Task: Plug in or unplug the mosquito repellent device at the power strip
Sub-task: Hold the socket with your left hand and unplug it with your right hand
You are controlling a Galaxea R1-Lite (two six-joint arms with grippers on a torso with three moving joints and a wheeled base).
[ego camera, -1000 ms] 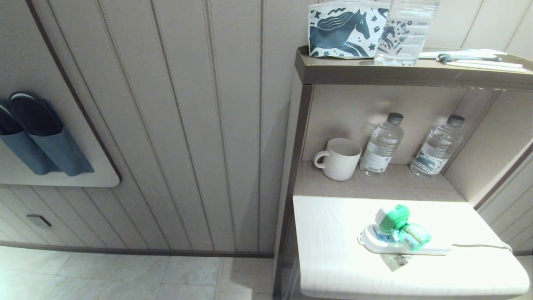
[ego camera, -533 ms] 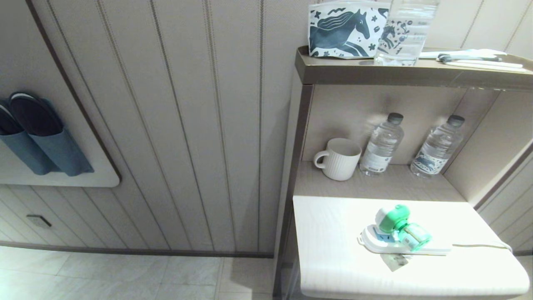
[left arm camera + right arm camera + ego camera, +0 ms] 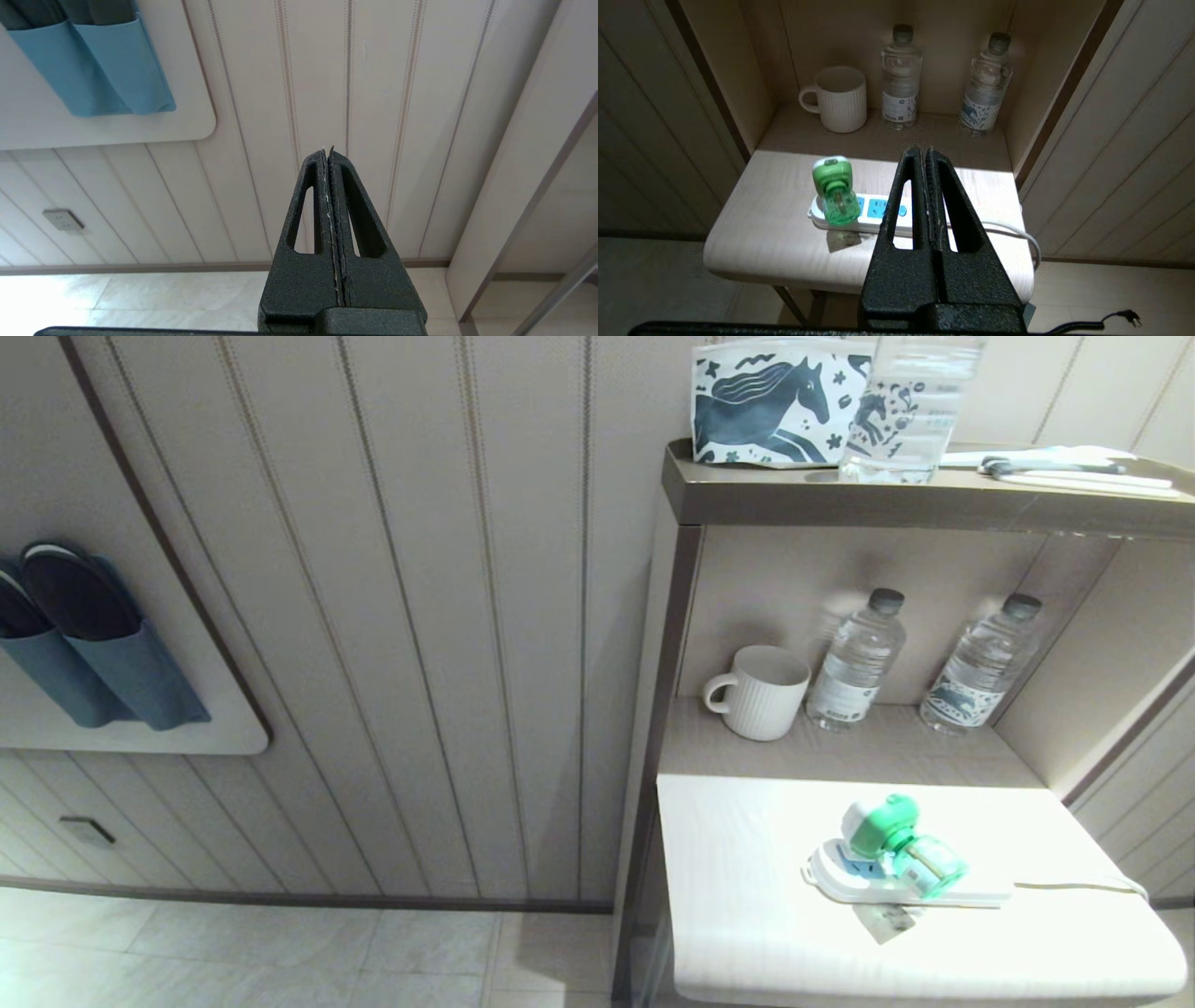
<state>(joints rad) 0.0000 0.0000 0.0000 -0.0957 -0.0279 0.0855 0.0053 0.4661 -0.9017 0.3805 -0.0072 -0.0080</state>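
Observation:
The mosquito repellent device (image 3: 892, 843) (image 3: 833, 189), white-headed with a green centre and green liquid bottle, stands plugged into the end socket of the white power strip (image 3: 845, 880) (image 3: 873, 212), which lies on the pale table top (image 3: 747, 896). The strip's thin white cord (image 3: 1074, 887) trails off toward the right edge. My right gripper (image 3: 923, 151) is shut and empty, hovering in front of the table, apart from the device. My left gripper (image 3: 327, 151) is shut with nothing in it, facing the panelled wall, away from the table. Neither arm shows in the head view.
A white ribbed mug (image 3: 758, 691) and two clear water bottles (image 3: 857, 658) (image 3: 980, 663) stand in the niche behind the table. A shelf (image 3: 924, 495) above carries a horse-print pouch (image 3: 775, 401). Blue slipper pockets (image 3: 93, 644) hang on the left wall. A black plug (image 3: 1129, 318) lies on the floor.
Nothing has shifted in the head view; the device, strip and niche items are where they were.

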